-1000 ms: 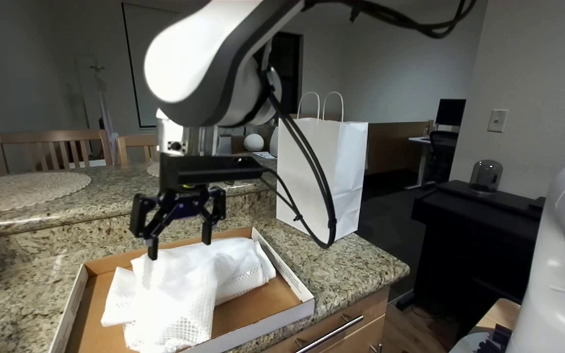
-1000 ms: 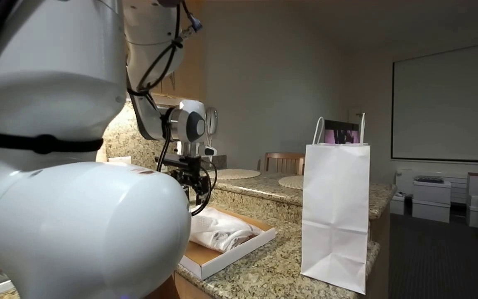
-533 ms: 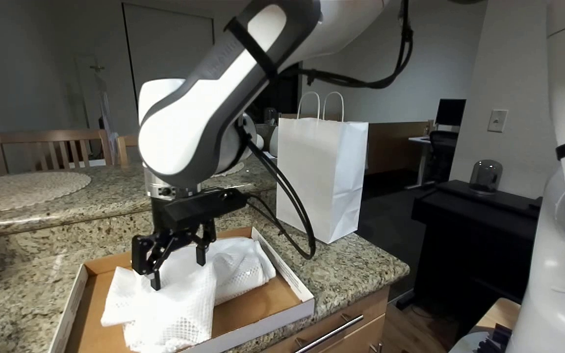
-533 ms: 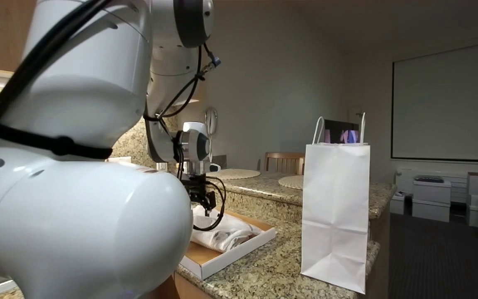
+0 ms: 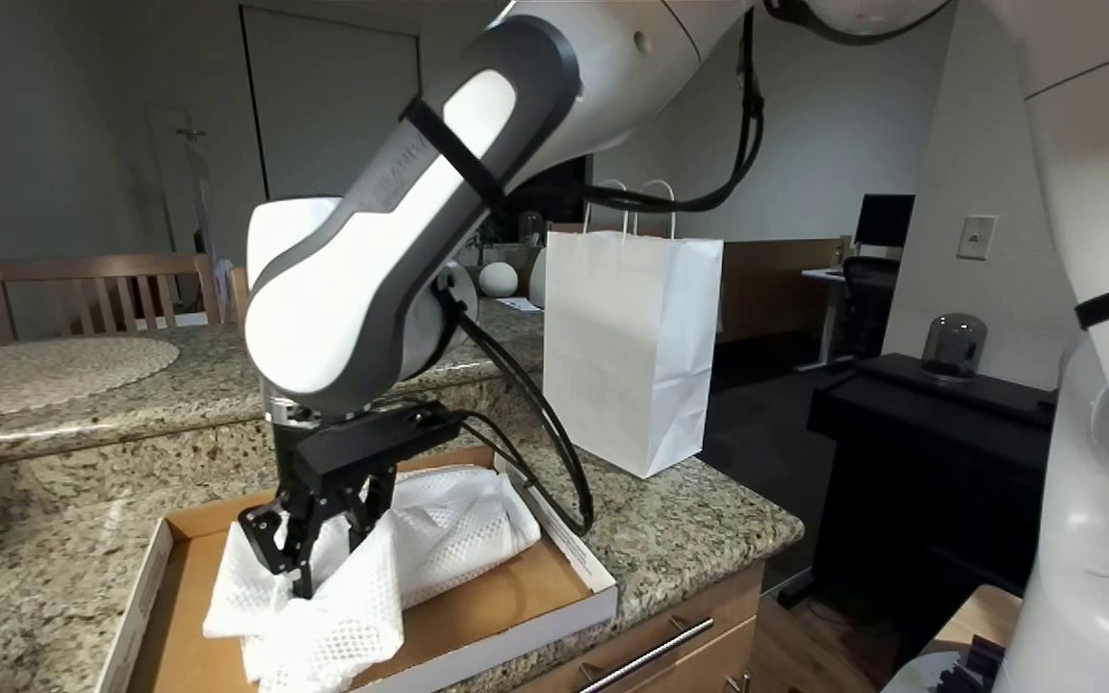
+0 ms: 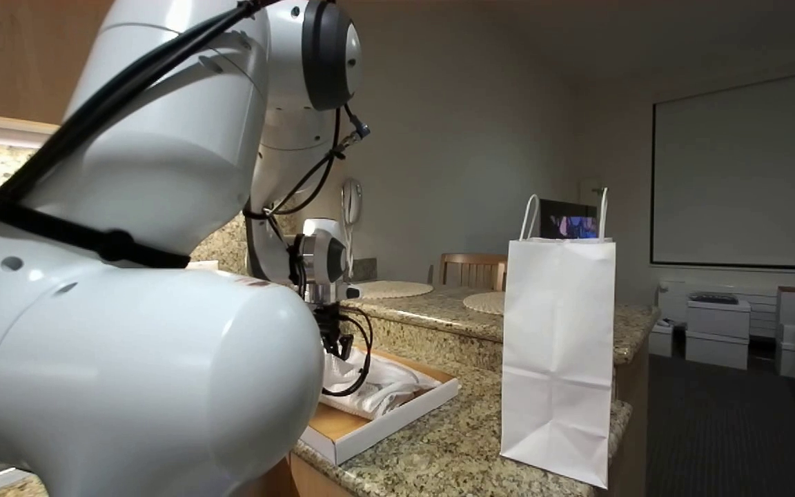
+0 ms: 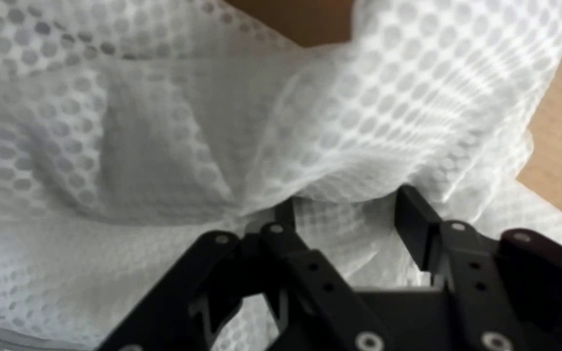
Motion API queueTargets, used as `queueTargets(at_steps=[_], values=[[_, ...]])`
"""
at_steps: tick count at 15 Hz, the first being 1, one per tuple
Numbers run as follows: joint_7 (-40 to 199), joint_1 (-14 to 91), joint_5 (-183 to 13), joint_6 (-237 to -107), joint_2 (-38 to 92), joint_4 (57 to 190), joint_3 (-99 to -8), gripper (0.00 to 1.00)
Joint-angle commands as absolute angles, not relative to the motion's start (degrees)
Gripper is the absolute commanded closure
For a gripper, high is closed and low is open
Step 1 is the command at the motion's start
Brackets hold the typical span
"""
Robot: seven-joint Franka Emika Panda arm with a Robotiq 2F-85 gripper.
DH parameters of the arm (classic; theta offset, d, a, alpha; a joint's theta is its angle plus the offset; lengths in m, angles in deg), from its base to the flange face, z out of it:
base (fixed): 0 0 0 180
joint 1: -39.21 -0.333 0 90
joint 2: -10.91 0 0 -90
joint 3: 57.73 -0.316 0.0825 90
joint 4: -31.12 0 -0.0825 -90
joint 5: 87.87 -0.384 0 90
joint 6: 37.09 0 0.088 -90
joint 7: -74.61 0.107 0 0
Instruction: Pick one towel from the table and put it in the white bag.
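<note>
Over the granite bench (image 5: 680, 520), the arm (image 5: 400, 231) reaches lower than half a second ago, while the white bag (image 5: 627, 351) stands upright in the same spot. Near it, the shallow cardboard box (image 5: 492, 606) also keeps its place, but the white towel (image 5: 381, 577) inside has bunched into new folds at the hand (image 7: 344, 209) — its fingers (image 7: 415, 224), closer together than before, stand part-way apart with towel between them; whether it is gripped I cannot tell.
</note>
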State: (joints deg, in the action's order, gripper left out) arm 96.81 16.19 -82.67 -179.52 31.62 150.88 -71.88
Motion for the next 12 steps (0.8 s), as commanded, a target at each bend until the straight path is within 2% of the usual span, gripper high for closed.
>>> queueTargets(at_steps=[1,4,7,12], values=[[97.1,15.7,-83.4,-181.8,33.1,150.3,-70.9,0.73],[96.6,16.1,-84.4,-182.1,32.4,150.8,-71.0,0.9],[96.0,16.2,-84.8,-181.5,29.3,152.3,-71.5,0.96],[95.3,16.3,-85.7,-180.6,21.2,154.3,-73.4,0.91]])
